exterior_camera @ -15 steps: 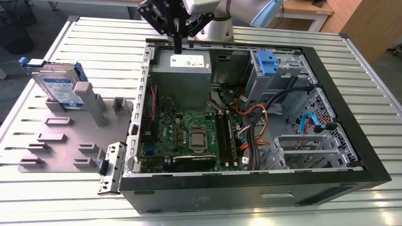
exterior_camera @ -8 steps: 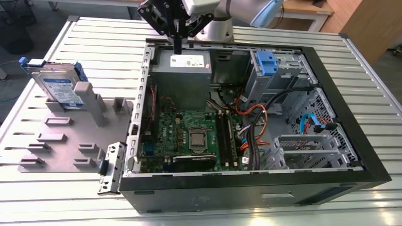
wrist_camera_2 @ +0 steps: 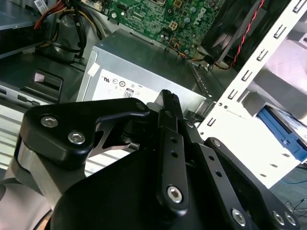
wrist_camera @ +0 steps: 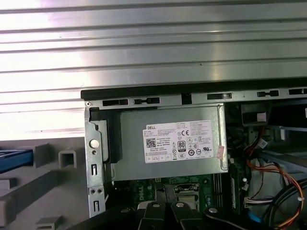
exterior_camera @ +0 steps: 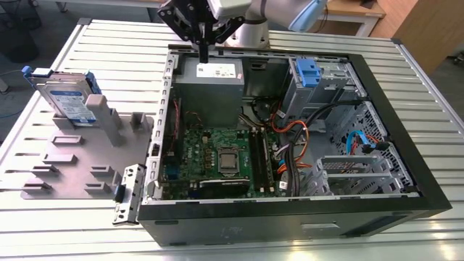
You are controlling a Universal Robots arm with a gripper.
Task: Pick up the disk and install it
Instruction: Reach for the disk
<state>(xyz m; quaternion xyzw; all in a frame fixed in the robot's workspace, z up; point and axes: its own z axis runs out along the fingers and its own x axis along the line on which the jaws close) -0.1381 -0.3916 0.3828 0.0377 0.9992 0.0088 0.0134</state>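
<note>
1. Beneath everything, a ribbed silver metal table [exterior_camera: 305, 32] carries the whole set-up.
2. Open black desktop computer case [exterior_camera: 406, 163], lying on its side on the table with its interior exposed.
3. Grey plastic fixture plate with upright blocks [exterior_camera: 73, 163], on the table just beside the case, toward the exterior view's left.
4. Green printed motherboard [exterior_camera: 217, 147], flat on the case floor.
5. Large grey metal power-supply box with a small white label [exterior_camera: 210, 92], at the far end of the case, next to the motherboard.
6. Flat silver-grey disk with a white-and-blue label and blue side rails [exterior_camera: 69, 100], standing tilted on edge among the fixture's blocks, outside the case and well apart from me.
7. My black gripper [exterior_camera: 204, 58], hanging over the power-supply box near the case's far wall; its fingers are pressed together with nothing between them, as the second wrist view [wrist_camera_2: 168, 98] also shows.
8. Blue plastic latch on a grey metal cage [exterior_camera: 308, 73], at the case's far corner toward the exterior view's right.
</note>
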